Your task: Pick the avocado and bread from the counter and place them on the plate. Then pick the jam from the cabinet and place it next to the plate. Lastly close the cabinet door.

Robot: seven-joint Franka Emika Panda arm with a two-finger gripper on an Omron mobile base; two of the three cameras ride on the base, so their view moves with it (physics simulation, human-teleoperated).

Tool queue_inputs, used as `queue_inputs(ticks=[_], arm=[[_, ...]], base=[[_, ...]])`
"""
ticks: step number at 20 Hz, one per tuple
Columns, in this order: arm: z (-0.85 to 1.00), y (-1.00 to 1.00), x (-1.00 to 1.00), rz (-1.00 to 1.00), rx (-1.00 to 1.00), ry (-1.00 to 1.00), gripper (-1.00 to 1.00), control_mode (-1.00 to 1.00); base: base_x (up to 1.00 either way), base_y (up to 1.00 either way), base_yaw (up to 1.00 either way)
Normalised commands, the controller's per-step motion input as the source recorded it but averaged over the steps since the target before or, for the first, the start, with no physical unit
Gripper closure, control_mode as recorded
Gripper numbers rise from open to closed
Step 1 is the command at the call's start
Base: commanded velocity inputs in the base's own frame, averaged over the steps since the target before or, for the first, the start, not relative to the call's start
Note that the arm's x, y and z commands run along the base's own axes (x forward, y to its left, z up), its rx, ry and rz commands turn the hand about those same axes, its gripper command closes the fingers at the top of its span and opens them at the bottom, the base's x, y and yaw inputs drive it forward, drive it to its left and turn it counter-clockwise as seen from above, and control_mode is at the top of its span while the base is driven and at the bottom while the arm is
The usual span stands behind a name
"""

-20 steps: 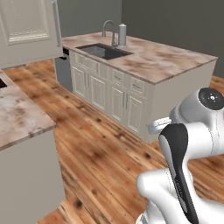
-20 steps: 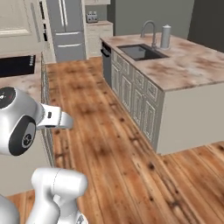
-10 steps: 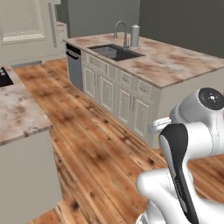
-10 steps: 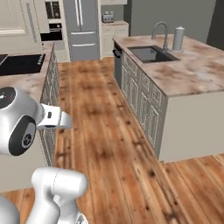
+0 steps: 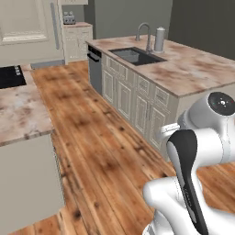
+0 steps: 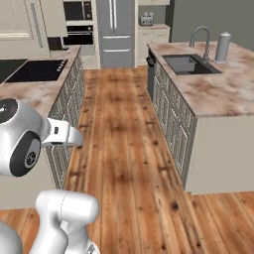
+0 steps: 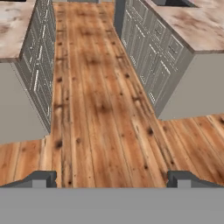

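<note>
The gripper (image 7: pixel 112 179) hangs over bare floor with its jaws spread wide and nothing between them; the two dark finger tips (image 7: pixel 40 178) stand far apart at the bottom of the hand view, touching nothing.

Below and beyond the jaws runs the floor (image 7: pixel 100 109): long wooden planks, warm orange-brown, with dark knots and streaked grain, laid lengthwise down the aisle.

The counter (image 6: pixel 47 89) lies to the left of the aisle, well apart from the jaws; its top is beige stone with reddish-brown marbling, flat and square-edged, above cream panelled drawers (image 7: pixel 37 74); a black cooktop (image 6: pixel 34 70) is set flush into it further off. Avocado, bread, plate and jam cannot be made out on the surfaces seen.

To the right stands an island (image 6: pixel 218 92) of the same marbled stone on cream raised-panel fronts (image 5: pixel 137 98), with a plain grey end wall nearest the robot; at its far end a dark rectangular sink (image 6: pixel 186 63), a curved grey tap (image 6: pixel 201 37) and a pale cylindrical canister (image 6: pixel 223 47) just beside the tap.

At the far end of the aisle: a tall steel refrigerator (image 6: pixel 116 30), a dark built-in oven (image 6: pixel 74 25) to its left, and a small toaster (image 6: pixel 146 20) on a cream unit to its right; a cream raised-panel door (image 5: pixel 25 23) shows at far left.
</note>
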Motion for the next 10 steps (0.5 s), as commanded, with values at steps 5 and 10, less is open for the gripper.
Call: queue_inputs(ticks=[5,10], arm=[[0.00,0.00,0.00,0.00,0.00,0.00,-1.00,1.00],[0.00,0.00,0.00,0.00,0.00,0.00,-1.00,1.00]], base=[[0.28,-0.47,0.29],[0.33,-0.47,0.29]])
